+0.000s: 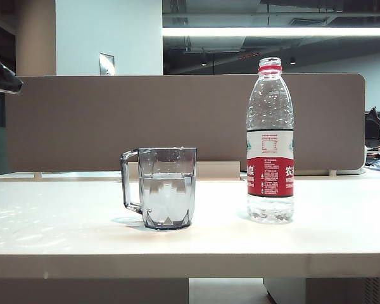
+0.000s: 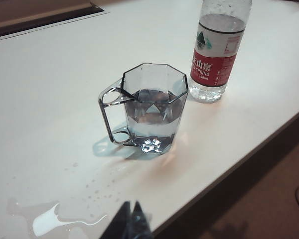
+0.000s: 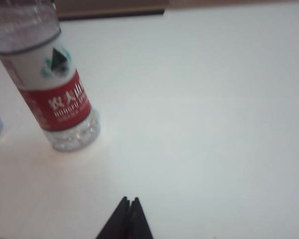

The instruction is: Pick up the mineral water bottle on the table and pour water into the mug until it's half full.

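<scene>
Left wrist view: spilled water [image 2: 55,221] faintly seen in exterior view | left gripper [image 2: 130,211], right gripper [image 3: 129,204] closed, empty

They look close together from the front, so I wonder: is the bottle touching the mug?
Apart. The exterior view shows bare table between the mug and the mineral water bottle, and the left wrist view shows the same gap.
</scene>
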Motion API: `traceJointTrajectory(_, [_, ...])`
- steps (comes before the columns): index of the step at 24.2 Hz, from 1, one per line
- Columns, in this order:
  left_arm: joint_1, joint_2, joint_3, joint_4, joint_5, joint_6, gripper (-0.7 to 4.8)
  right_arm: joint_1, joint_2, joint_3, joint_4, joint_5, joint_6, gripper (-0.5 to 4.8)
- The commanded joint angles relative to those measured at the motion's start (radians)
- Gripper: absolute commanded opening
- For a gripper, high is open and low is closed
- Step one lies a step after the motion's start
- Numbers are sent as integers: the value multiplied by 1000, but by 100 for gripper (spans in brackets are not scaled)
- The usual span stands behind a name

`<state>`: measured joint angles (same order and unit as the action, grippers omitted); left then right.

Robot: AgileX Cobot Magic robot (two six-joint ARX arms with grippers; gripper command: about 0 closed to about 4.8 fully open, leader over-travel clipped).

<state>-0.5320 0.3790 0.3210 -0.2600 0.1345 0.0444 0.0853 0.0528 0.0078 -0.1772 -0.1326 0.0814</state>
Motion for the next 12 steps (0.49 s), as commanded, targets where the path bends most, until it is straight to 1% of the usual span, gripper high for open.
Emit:
traceJointTrajectory(1, [0,0,3,7,0,-3,-1,-1,-29,-8,13,2,-4,-1])
traceJointTrajectory(8, [0,0,3,8,0,-3,-1,-1,-53,-7,14,4,-6,-1])
traceJointTrajectory(10, [0,0,3,7,0,-3,-1,-1,-53,-7,14,7,-55,-1])
traceJointTrajectory(12, [0,0,3,7,0,-3,-1,-1,-52,-7,12,19,-56,-1])
